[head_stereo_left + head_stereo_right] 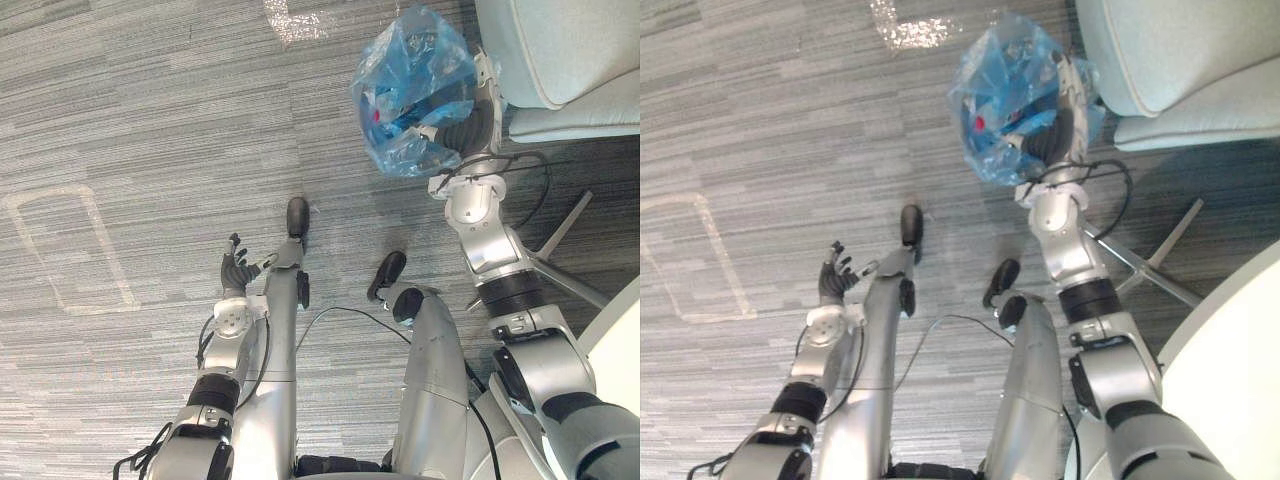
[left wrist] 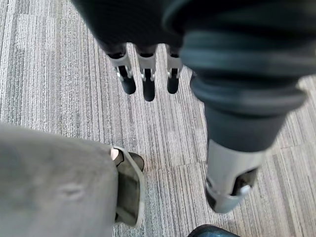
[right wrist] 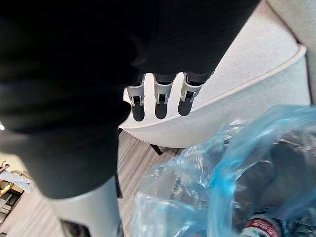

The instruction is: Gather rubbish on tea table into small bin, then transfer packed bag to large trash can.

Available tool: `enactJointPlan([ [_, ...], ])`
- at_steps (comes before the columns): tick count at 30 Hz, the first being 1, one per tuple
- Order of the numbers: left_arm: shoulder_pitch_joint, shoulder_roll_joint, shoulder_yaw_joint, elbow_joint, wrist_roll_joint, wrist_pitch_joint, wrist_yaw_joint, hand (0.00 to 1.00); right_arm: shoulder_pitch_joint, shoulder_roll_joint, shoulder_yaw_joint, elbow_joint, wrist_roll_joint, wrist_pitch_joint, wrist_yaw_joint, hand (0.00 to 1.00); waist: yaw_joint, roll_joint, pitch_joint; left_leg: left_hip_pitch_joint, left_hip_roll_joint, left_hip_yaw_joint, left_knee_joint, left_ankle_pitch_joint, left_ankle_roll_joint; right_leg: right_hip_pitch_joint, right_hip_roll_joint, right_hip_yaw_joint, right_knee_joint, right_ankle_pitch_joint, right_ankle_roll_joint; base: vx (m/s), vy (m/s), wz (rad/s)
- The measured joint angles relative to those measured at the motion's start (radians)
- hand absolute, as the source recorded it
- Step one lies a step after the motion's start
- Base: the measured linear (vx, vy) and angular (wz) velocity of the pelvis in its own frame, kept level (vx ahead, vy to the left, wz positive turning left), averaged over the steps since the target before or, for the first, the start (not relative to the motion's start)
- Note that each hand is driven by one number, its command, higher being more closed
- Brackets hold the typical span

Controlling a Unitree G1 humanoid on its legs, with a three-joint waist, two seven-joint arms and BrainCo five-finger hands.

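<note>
Already packed, the blue plastic bag (image 1: 410, 92) of rubbish (image 3: 259, 226) stands open on the carpet (image 1: 150, 120) at the right hand (image 1: 468, 128), so the job looks to be in its second half, the carry to the large trash can. The relation that matters is bag to fingers (image 3: 158, 101). In the right wrist view those fingers reach out straight and side by side, not curled round the film. The bag bulges on their palm side, in the space between them and the thumb, touching the hand. Just where the film will be caught I cannot tell. The bag's bulk sits low beside the fingers, with the pale armchair ahead of the fingertips. The left hand (image 1: 235, 270) is well apart from the bag, low over the carpet, its fingers (image 2: 148, 89) relaxed and slightly spread, holding nothing. The right hand alone is placed for the grasp. Once the hand closes, the risk I would expect is the bag slipping off past the fingertips if the wrist tips forward. A white counter (image 1: 1240, 380) edges in behind the right arm.
</note>
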Motion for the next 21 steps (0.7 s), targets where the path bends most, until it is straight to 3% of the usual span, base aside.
enactJointPlan([
  [7,-0.006,0.001,-0.002,0.048,0.004,0.007,0.005,0.00,0.058,-0.002,0.049,0.001,-0.100,-0.001,0.014,0.00,0.000,0.000,-0.027,0.009,0.004,0.000,0.000,-0.004,0.005,0.014,0.002,-0.008,-0.005,0.002,-0.003,-0.04,-0.001,-0.01],
  [13,-0.007,0.003,-0.010,0.063,0.030,0.006,0.010,0.00,0.061,-0.005,0.094,0.104,-0.188,0.001,0.032,0.00,0.002,0.000,-0.040,0.009,0.006,0.000,-0.005,-0.003,0.005,0.014,0.002,-0.011,-0.007,0.002,-0.003,-0.03,-0.005,0.00],
  [21,-0.013,0.005,-0.010,0.031,0.006,-0.021,0.023,0.00,0.002,-0.021,0.120,0.257,-0.254,0.049,0.035,0.00,0.005,0.001,-0.043,-0.053,0.003,-0.009,-0.008,0.001,0.004,-0.034,0.000,-0.029,-0.015,0.002,-0.003,-0.01,0.008,0.03],
])
